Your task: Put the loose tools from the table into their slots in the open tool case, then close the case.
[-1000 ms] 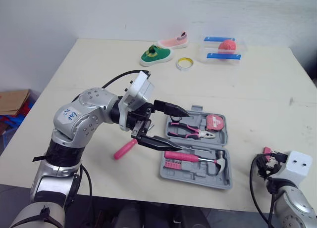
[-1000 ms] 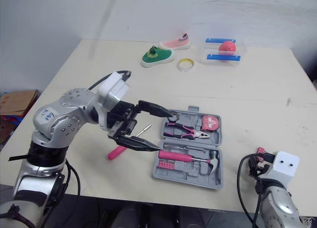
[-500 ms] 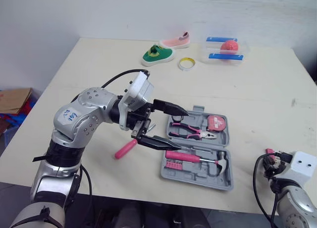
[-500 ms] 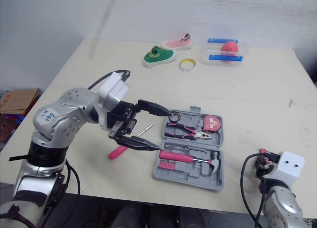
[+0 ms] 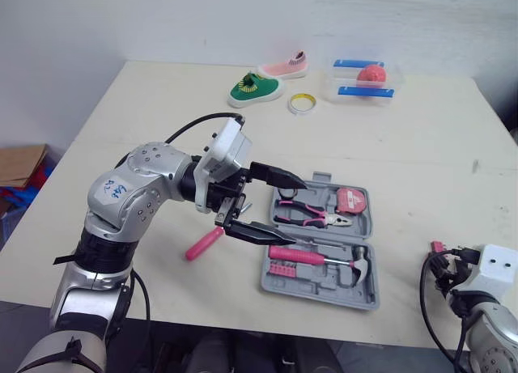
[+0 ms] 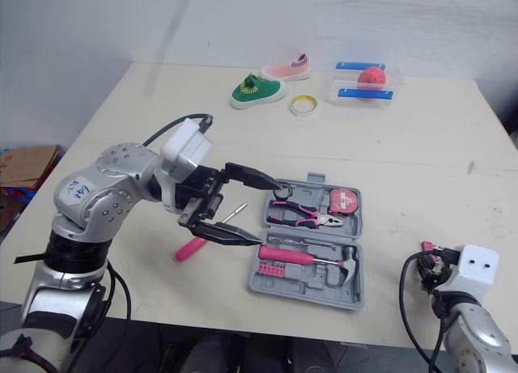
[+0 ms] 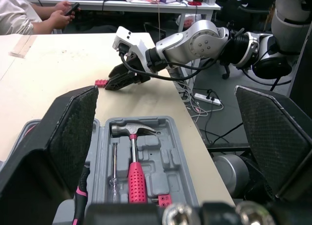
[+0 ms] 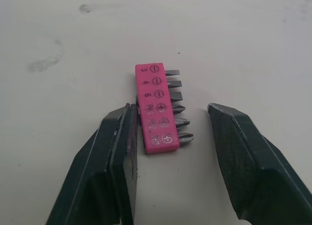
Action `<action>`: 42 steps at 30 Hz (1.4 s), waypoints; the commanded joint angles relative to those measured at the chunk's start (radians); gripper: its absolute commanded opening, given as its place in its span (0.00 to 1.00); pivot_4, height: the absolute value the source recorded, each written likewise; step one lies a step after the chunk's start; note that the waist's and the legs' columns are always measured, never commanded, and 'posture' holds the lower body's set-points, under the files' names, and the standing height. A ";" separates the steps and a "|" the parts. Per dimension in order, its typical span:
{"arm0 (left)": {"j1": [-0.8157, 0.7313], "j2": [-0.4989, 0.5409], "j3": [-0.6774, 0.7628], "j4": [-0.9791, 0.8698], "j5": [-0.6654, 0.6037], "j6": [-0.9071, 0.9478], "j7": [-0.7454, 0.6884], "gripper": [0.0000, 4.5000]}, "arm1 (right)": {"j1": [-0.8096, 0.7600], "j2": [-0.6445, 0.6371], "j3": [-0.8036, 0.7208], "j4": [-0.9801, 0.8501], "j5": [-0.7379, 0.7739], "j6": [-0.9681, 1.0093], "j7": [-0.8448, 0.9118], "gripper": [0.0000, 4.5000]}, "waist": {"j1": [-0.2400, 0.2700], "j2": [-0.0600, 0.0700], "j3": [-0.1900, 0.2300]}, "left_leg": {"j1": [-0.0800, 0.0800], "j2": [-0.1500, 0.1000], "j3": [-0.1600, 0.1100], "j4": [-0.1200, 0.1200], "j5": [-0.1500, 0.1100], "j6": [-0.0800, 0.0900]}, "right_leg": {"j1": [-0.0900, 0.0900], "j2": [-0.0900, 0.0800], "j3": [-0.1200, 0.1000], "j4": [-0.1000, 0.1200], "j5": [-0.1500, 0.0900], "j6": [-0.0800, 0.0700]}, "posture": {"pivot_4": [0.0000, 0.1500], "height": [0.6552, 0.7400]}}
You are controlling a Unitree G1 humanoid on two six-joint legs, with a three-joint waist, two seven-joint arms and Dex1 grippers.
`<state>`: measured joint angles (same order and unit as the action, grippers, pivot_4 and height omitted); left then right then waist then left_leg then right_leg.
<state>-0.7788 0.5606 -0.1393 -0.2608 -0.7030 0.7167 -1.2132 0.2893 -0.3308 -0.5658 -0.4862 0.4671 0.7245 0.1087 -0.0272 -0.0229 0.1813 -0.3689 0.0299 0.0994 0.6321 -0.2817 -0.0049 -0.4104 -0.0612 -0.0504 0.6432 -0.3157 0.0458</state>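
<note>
Left pincer [image 5: 292,212] wide open, empty, still hovering over case [image 5: 324,290] left edge; unchanged. Right pincer [image 8: 170,108] open, straddling bit holder [image 8: 156,108] on table [image 5: 162,106], right of case; wrist drifted slightly. Screwdriver [image 5: 202,243] loose beside case. You've stowed nothing new; grips pending.

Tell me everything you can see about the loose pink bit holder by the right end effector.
The loose pink bit holder is a rectangular block, plastic by its look, holding six silvery bits in a row, tips sticking out one long side. Printed marks show three slotted and three cross-head symbols. It lies flat on the table between the open fingers of the right end effector; one finger sits at its back edge, the other clear of the bits.
</note>
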 commanded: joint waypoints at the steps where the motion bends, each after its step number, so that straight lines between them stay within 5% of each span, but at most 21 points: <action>1: -0.003 -0.002 0.006 -0.008 0.000 -0.014 0.002 1.00 | 0.024 -0.021 -0.003 0.013 0.012 -0.002 0.048 0.55 | 0.000 0.000 0.000 | 0.000 0.000 0.000 0.000 0.000 0.000 | 0.000 0.000 0.000 0.000 0.000 0.000 | 1.00 0.89; 4: -0.001 0.000 0.006 -0.009 -0.001 -0.014 0.000 1.00 | 0.019 -0.032 -0.006 0.031 0.005 -0.011 0.058 0.55 | 0.000 -0.002 0.001 | 0.000 0.000 0.000 0.000 0.000 0.000 | 0.000 0.000 0.000 0.000 0.000 0.000 | 1.00 0.89; 9: -0.007 -0.006 -0.001 -0.006 0.005 -0.016 0.001 1.00 | 0.024 -0.037 -0.009 0.037 0.004 -0.010 0.071 0.17 | 0.002 -0.004 0.002 | 0.000 0.000 0.000 0.000 0.000 0.000 | 0.000 0.000 0.000 0.000 0.000 0.000 | 1.00 0.89; 16: 0.004 0.008 0.003 -0.009 0.000 0.011 0.005 1.00 | 0.067 -0.096 -0.040 -0.070 0.028 -0.032 0.142 0.17 | 0.003 -0.004 0.003 | -0.001 0.000 0.000 -0.001 0.000 0.000 | 0.000 0.000 0.000 -0.002 0.000 0.000 | 1.00 0.89; 24: 0.158 0.159 -0.086 -0.076 0.120 -0.081 -0.084 1.00 | 0.093 -0.525 0.003 -0.344 0.274 0.116 0.545 0.17 | 0.000 -0.004 0.009 | 0.001 0.001 0.002 -0.002 0.000 0.000 | -0.001 0.002 0.002 -0.001 0.000 0.001 | 1.00 0.89; 29: 0.196 0.188 -0.124 -0.088 0.173 -0.144 -0.115 1.00 | 0.044 -0.737 0.072 -0.361 0.351 0.115 0.768 0.17 | 0.025 -0.007 0.011 | -0.002 0.001 -0.003 -0.002 -0.002 0.004 | 0.000 0.002 -0.003 -0.007 0.000 0.000 | 1.00 0.89; 34: 0.212 0.174 -0.135 -0.104 0.196 -0.164 -0.101 1.00 | -0.245 -0.875 0.393 -0.274 0.259 0.099 0.851 0.17 | 0.026 -0.008 0.012 | -0.007 0.001 -0.002 0.001 -0.005 0.013 | 0.001 0.000 -0.003 -0.017 0.005 0.002 | 1.00 0.89; 42: 0.246 0.179 -0.112 -0.134 0.203 -0.159 -0.061 1.00 | -0.458 -0.922 0.707 -0.127 -0.009 -0.028 0.965 0.17 | 0.027 -0.006 0.012 | -0.018 0.001 -0.004 0.009 -0.008 0.010 | -0.005 -0.001 -0.007 -0.017 0.003 0.004 | 1.00 0.89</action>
<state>-0.5346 0.7299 -0.2757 -0.3512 -0.4963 0.5639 -1.2795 -0.1472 -1.2371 0.1208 -0.6188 0.4962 0.7351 1.0284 -0.0004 -0.0293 0.1935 -0.3890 0.0316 0.0955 0.6455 -0.2905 0.0047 -0.4165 -0.0626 -0.0582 0.6273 -0.3123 0.0497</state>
